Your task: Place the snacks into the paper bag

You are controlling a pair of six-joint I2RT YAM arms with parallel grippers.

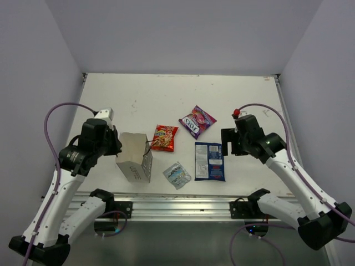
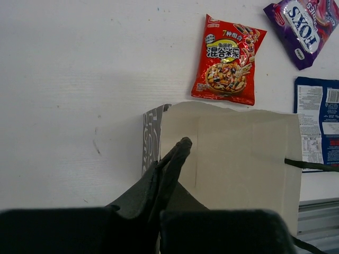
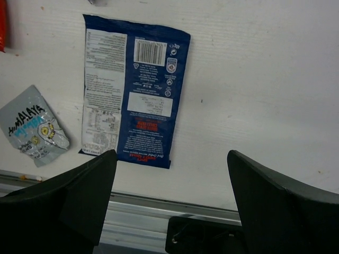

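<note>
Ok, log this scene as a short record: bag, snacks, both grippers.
bag: small white boxy paper bag, upright, left of the snacks
snacks: red-orange foil packet, purple-pink foil packet, dark blue rectangular packet, small silvery packet, all on the table
in bag: none
left gripper: shut, seemingly on the bag's rim
right gripper: open, just right of the dark blue packet

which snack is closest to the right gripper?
The dark blue packet, lying barcode-side up just beside the right gripper; the red packet, purple packet and silvery packet lie farther off.
</note>
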